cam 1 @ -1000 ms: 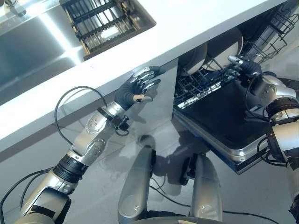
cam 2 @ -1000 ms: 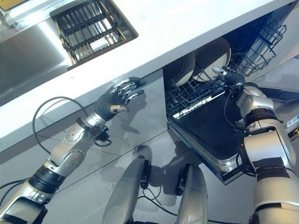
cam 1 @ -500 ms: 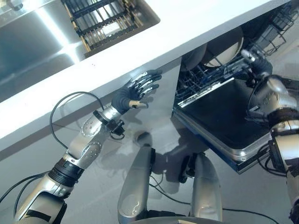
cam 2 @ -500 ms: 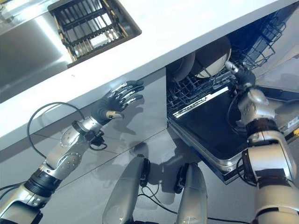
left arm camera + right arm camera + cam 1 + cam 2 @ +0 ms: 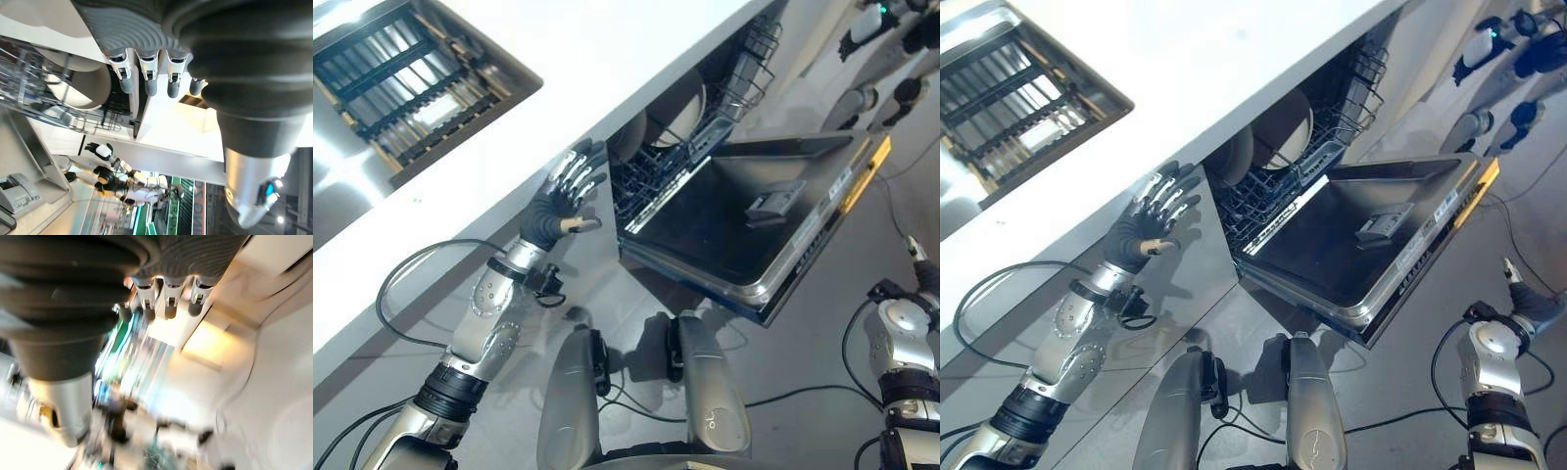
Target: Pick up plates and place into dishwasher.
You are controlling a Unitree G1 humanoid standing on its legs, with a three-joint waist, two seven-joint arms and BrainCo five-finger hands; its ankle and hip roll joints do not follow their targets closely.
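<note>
bright and even from above, with strong glare on the white counter (image 5: 607,49) and on the sink (image 5: 342,196). soft shadows on the grey cabinet front (image 5: 1175,284). heavy motion blur in the right wrist view; left wrist view sharp, background overexposed.

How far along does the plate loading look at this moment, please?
Done: two plates stand upright in the lower rack of the open dishwasher, whose door is folded down. In hand: nothing. The left hand is open, fingers straight, by the counter edge; the right hand holds nothing, off to the right, away from the door. Left: I see no more plates waiting, so probably shutting the door.
</note>
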